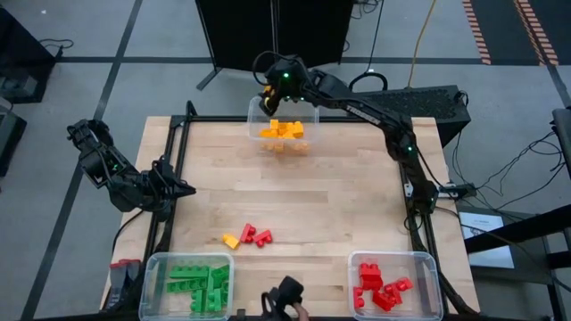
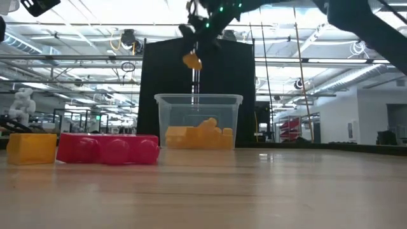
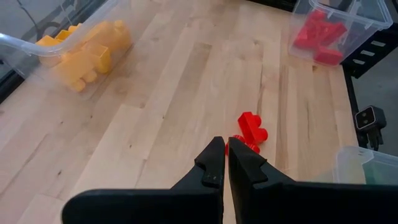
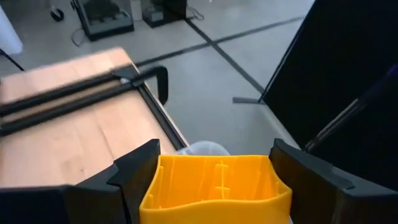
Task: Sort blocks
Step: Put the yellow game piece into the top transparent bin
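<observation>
My right gripper (image 1: pixel 268 95) reaches over the far left corner of the clear bin (image 1: pixel 284 120) at the table's far edge and is shut on a yellow-orange block (image 4: pixel 214 183). In the low view that block (image 2: pixel 193 61) hangs high above the bin (image 2: pixel 198 121), which holds several yellow-orange blocks. A yellow block (image 1: pixel 231 241) and red blocks (image 1: pixel 254 235) lie loose on the table near the front. My left gripper (image 1: pixel 187 189) waits shut at the table's left edge, its fingers (image 3: pixel 226 155) touching nothing. My right gripper pinches the yellow-orange block by two opposite side walls (image 4: pixel 155 186) between its two fingers (image 4: pixel 134 171). The block's hollow underside faces the wrist camera. The fingers slant down toward the table's far left. The block is lifted clear, above the far bin.
A clear bin with green blocks (image 1: pixel 187 283) stands at the near left corner, and one with red blocks (image 1: pixel 393 283) at the near right. A black frame rail (image 1: pixel 178 152) runs along the table's left side. A dark device (image 1: pixel 285 299) sits at the near edge.
</observation>
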